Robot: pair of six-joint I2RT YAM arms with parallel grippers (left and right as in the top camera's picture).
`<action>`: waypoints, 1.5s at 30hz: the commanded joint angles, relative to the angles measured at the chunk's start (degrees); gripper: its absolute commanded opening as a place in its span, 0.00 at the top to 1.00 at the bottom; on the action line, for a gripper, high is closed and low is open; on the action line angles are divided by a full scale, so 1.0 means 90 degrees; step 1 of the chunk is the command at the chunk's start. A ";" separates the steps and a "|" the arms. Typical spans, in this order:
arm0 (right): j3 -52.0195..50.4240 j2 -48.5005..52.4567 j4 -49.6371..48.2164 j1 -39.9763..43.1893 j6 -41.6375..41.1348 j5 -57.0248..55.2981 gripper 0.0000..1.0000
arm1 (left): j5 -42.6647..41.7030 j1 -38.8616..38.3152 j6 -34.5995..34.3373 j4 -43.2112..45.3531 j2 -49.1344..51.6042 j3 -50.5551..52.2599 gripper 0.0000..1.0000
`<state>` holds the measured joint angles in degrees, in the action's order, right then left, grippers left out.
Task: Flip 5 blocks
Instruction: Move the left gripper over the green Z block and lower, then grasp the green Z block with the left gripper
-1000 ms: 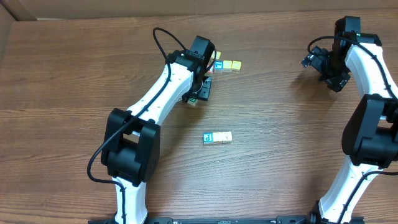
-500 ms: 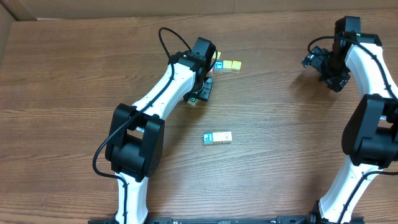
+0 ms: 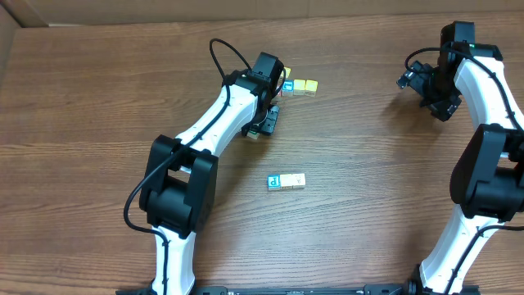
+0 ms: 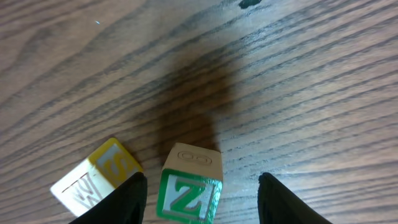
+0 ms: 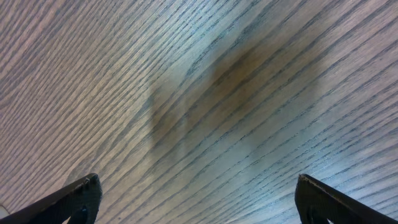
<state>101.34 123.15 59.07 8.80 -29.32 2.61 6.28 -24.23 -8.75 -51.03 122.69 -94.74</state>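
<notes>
- My left pincer [image 3: 267, 123] is hovering right over the green Z block [image 4: 189, 190]. The fingers are spread on either side of it and not touching it yet.
- Compared with a second ago, hardly anything is changing. My left elbow is swinging in a little, the pincer is staying over the same spot, and no blocks are shifting.
- So I'm guessing I'm still lining up the squeeze, and this block's flip isn't starting yet.
- A yellow-and-white cube [image 4: 93, 183] is sitting just outside one finger, so I'm risking a nudge when I close.
- A teal and cream trio [image 3: 285, 181] is waiting well behind the pincer, towards my base.
- My right pincer [image 5: 196, 199] is gaping wide over bare bench [image 5: 199, 93], holding nothing, well away from all of it.
</notes>
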 commanded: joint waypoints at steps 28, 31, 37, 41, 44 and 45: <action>0.0107 -0.0192 -0.0036 -0.0005 0.0027 0.0005 0.00 | 0.0051 0.0202 0.0170 -0.0784 0.0398 -0.0787 0.55; 0.0107 -0.0192 -0.0036 -0.0005 0.0027 0.0005 0.00 | -0.0209 0.0202 0.0308 -0.0755 0.0398 -0.0712 0.57; 0.0107 -0.0192 -0.0039 -0.0005 0.0027 0.0005 0.00 | -0.0389 0.0202 0.0527 -0.0617 0.0398 -0.0525 0.59; 0.0107 -0.0192 -0.0036 -0.0005 0.0027 0.0005 0.00 | -0.0345 0.0202 0.0525 -0.0607 0.0398 -0.0488 0.59; 0.0107 -0.0194 -0.0039 -0.0005 0.0027 0.0005 0.00 | -0.0267 0.0202 0.0527 -0.0600 0.0398 -0.0488 0.59; 0.0107 -0.0192 -0.0036 -0.0005 0.0027 0.0005 0.00 | -0.0216 0.0202 0.0527 -0.0607 0.0398 -0.0488 0.59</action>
<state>101.34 123.15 59.02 8.80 -29.30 2.63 4.08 -22.61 -5.48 -56.58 125.80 -99.92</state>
